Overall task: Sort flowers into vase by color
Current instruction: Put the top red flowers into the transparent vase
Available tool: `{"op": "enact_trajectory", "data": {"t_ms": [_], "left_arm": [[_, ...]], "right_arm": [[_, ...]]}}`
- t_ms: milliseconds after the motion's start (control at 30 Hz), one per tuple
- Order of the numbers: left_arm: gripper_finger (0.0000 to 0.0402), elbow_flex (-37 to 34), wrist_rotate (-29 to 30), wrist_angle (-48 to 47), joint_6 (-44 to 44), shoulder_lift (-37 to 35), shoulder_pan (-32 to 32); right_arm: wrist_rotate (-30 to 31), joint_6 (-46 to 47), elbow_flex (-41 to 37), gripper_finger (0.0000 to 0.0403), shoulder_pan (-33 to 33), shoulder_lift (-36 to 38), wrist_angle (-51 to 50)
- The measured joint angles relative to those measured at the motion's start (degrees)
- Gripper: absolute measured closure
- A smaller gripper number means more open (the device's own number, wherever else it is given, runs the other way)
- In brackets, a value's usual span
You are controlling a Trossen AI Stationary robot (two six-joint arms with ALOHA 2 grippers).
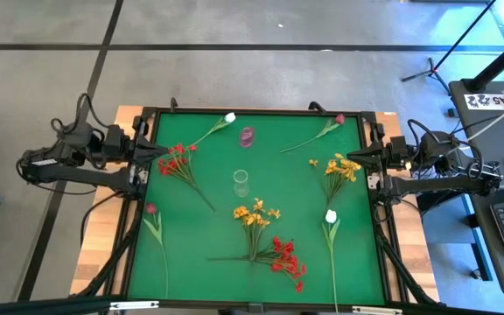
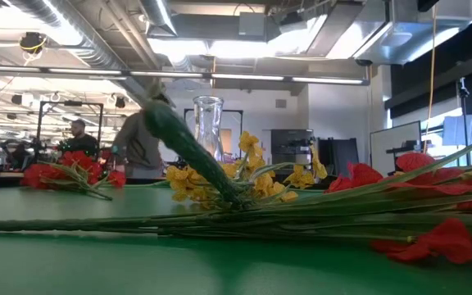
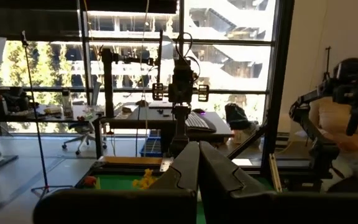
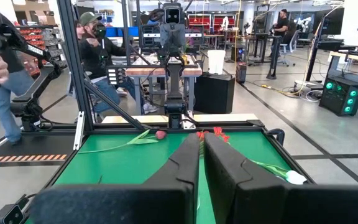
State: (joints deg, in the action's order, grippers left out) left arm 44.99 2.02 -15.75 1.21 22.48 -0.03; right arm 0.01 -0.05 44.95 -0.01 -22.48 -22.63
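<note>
Flowers lie flat and scattered on the green table (image 1: 199,262). There are red sprays (image 1: 175,160) (image 1: 285,256), yellow-orange sprays (image 1: 344,168) (image 1: 255,214), white buds (image 1: 228,117) (image 1: 330,216) and dark red-pink buds (image 1: 339,118) (image 1: 150,208). A clear glass vase (image 1: 241,182) (image 2: 207,123) stands upright at the table's middle. My left gripper (image 1: 166,154) (image 3: 198,149) hovers shut over the left edge, beside a red spray. My right gripper (image 1: 338,158) (image 4: 201,138) hovers shut over the right edge, beside a yellow-orange spray. Neither holds anything.
A small purple vase (image 1: 247,135) stands behind the clear one. A black frame (image 1: 252,111) rims the table. People stand beyond the table's left side (image 4: 98,43). Open green surface lies at the near left and between the flowers.
</note>
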Motion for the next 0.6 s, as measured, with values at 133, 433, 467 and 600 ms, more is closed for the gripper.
{"op": "enact_trajectory", "data": {"t_ms": [133,433,467,600], "left_arm": [[0.0401,0.0,0.0,-0.06,0.13,0.2,0.0],[0.0401,0.04,16.0,-0.88,0.3,4.28,0.03],[0.0401,0.04,16.38,-1.08,0.37,4.8,0.02],[0.0401,0.02,16.48,-1.44,2.68,7.36,0.0]], "right_arm": [[-0.02,0.0,0.0,0.0377,-0.02,0.0,0.0],[-0.01,-0.01,0.0,0.0377,0.0,0.0,-0.02],[0.0,-0.02,0.0,0.0377,-0.02,0.0,-0.02],[0.0,-0.01,0.0,0.0377,-0.01,-0.01,-0.02]]}}
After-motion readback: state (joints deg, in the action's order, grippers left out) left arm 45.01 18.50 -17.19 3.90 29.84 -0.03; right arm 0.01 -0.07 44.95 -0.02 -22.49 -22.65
